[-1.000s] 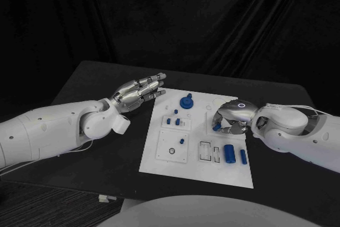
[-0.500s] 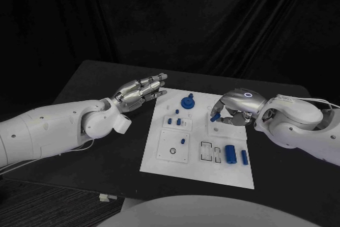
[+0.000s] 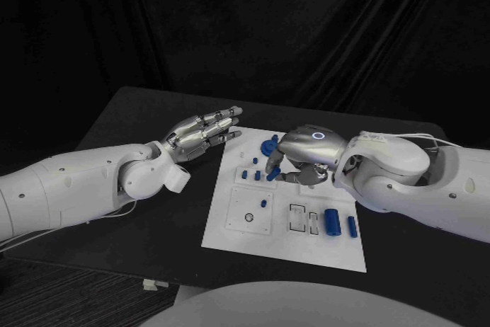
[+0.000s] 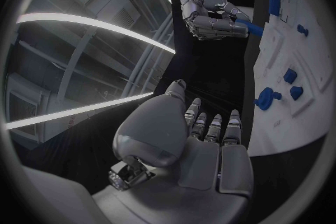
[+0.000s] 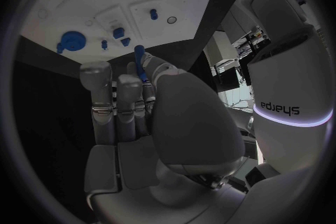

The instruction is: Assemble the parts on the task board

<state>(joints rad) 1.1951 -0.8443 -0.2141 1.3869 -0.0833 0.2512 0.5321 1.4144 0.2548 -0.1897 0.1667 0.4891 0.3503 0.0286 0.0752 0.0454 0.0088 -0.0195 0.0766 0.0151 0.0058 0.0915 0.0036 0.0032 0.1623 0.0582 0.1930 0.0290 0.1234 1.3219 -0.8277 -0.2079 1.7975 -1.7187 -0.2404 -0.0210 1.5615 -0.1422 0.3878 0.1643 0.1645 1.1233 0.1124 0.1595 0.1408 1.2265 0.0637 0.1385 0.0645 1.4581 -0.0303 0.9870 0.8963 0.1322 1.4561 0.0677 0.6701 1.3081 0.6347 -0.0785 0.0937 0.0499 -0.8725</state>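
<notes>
The right hand [image 3: 296,157] hangs over the far middle of the board [image 3: 255,235], and a short blue peg [image 3: 272,174] is pinched in its fingers [image 5: 143,75]. In the right wrist view the peg's free end juts past the fingertips toward the board, so its long axis runs roughly along the fingers, tilted rather than plumb as far as I can tell. From the head view the peg's tip, held high above the board, overlaps the small raised block [image 3: 252,175] that already carries two short blue studs, with the blue knob [image 3: 270,146] just beyond the fingers, on the far side.

That is the relation the coming move turns on, in my judgement: the peg is held well above the block, and a seat for it most likely lies somewhere below its tip. Which hole is meant I cannot tell, since the hand covers that patch of the board. If the peg is to go in, its axis will probably need to be brought upright over the seat before it goes down; a tilted entry could jam or skid across the white surface.

The left hand [image 3: 202,134] is held off the board's left edge above the bench [image 3: 133,122], palm turned sideways, fingers straight, side by side and holding nothing. It is well apart from the peg; the right hand is plainly the nearer one and the one doing the work. Two larger blue cylinders [image 3: 331,221] lie on the board on the near side of the right hand, untouched.
</notes>
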